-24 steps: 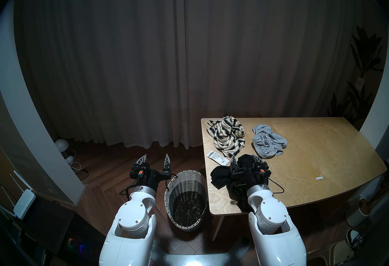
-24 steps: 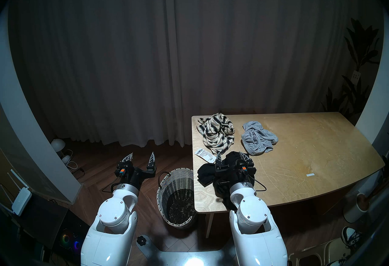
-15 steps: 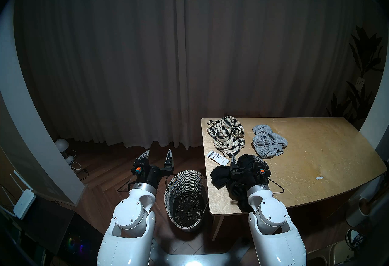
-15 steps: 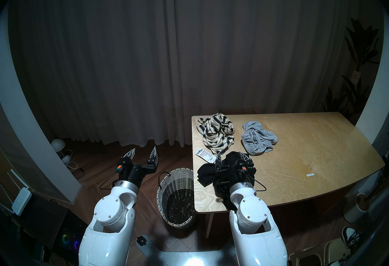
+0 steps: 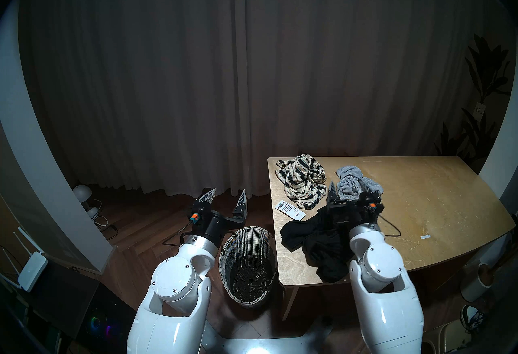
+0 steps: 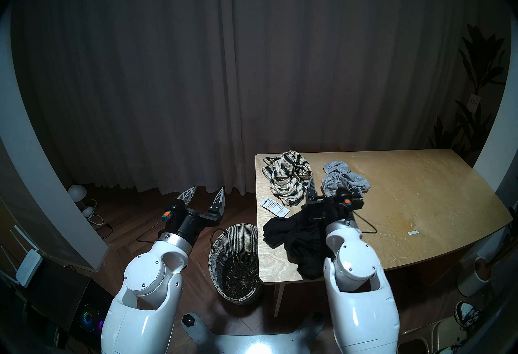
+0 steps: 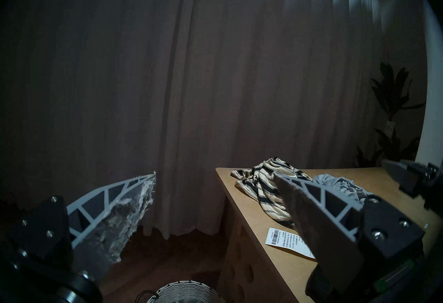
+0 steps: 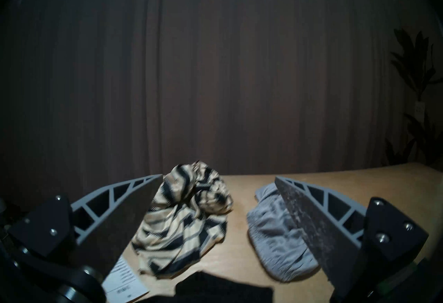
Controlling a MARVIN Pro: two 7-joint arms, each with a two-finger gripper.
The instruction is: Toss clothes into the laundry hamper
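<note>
A black garment [image 5: 316, 244] lies on the near left part of the wooden table [image 5: 420, 218], one end reaching just to the front edge. A cream garment with dark stripes [image 5: 301, 182] and a light grey knit garment [image 5: 350, 185] lie further back. The wicker hamper [image 5: 246, 241] stands on the floor, left of the table. My right gripper [image 5: 346, 181] is open and empty, above the far end of the black garment, fingertips before the grey one [image 8: 271, 230]. My left gripper [image 5: 228, 190] is open and empty over the floor, beyond the hamper [image 7: 182, 293].
A white printed paper card [image 5: 290, 209] lies by the table's left edge, and a small white strip [image 5: 426, 236] at its right. A curtain hangs behind. A white lamp [image 5: 81, 192] and cables are on the floor at left. A pale cylinder [image 5: 476, 280] stands right of the table.
My right gripper has moved forward and to the right, from over the black garment towards the grey one. My left gripper has moved forward and to the right. The garments lie as before.
</note>
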